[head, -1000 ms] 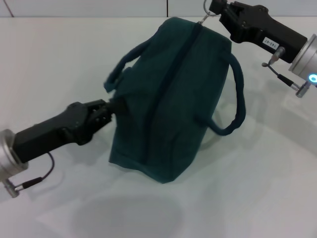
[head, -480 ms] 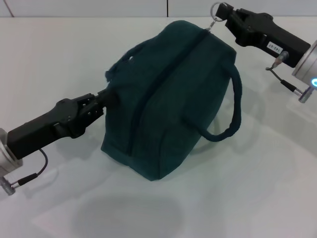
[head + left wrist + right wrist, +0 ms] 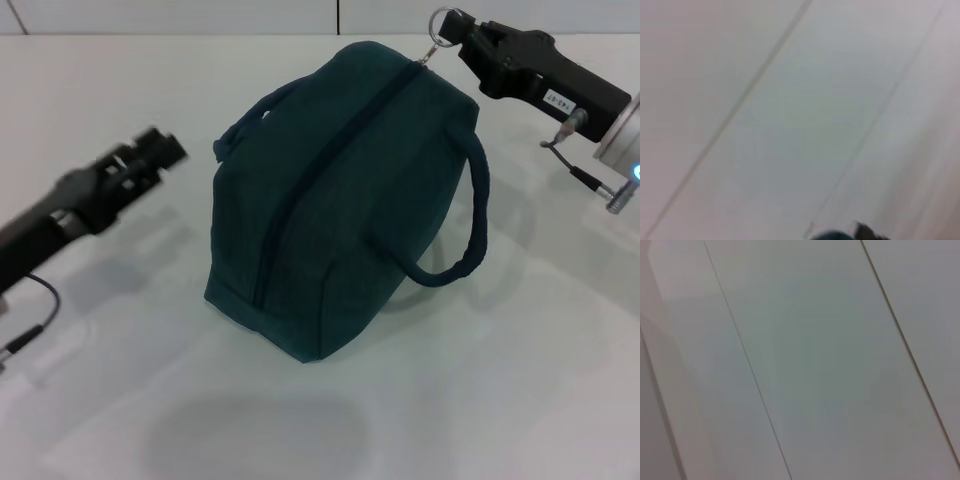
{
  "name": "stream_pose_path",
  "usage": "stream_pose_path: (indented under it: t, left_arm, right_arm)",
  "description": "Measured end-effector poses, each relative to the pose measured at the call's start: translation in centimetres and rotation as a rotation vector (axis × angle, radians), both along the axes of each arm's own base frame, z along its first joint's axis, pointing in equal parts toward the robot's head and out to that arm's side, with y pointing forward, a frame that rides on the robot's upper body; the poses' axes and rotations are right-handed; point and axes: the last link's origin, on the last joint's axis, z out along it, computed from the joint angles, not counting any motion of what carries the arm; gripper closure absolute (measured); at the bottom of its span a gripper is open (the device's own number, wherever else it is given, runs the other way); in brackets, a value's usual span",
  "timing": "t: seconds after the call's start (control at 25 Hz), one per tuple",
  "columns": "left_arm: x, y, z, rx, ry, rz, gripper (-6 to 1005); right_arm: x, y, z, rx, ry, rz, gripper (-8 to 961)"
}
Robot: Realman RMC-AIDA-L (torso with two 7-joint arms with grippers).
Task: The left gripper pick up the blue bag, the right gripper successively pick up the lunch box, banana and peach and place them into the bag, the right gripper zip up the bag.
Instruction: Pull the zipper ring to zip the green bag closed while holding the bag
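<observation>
Head view shows the blue bag (image 3: 345,190) sitting zipped on the white bench (image 3: 520,380) at the centre, its two handles (image 3: 470,215) looping out at about three and ten o'clock. Over at nine o'clock the left gripper (image 3: 150,155) hangs well apart from the bag, blurred, its jaws released and holding nothing. Up at one o'clock the right gripper (image 3: 462,32) has its jaws clenched on the zipper ring (image 3: 441,22) at the far end of the closed zip (image 3: 300,180); both wrist views show mostly pale panelled surface.
</observation>
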Motion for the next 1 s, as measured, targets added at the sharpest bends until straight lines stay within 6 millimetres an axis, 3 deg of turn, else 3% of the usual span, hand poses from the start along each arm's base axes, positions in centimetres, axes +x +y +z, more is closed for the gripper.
stream_pose_path:
  t: [0.2, 0.52, 0.72, 1.0]
  left_arm:
    - [0.1, 1.4, 1.5, 0.007, -0.059, 0.045, 485]
    - [4.0, 7.7, 1.0, -0.145, 0.012, 0.008, 139]
    - [8.3, 10.8, 0.2, -0.319, 0.092, -0.07, 110]
    - [13.0, 12.1, -1.7, -0.466, 0.198, -0.17, 110]
  right_arm:
    - [0.3, -0.4, 0.2, 0.002, 0.012, 0.001, 931]
    - [0.4, -0.6, 0.4, 0.004, 0.022, 0.009, 930]
    - [0.6, -0.9, 0.4, 0.004, 0.029, 0.01, 930]
    - [0.7, -0.9, 0.5, 0.01, 0.033, 0.008, 929]
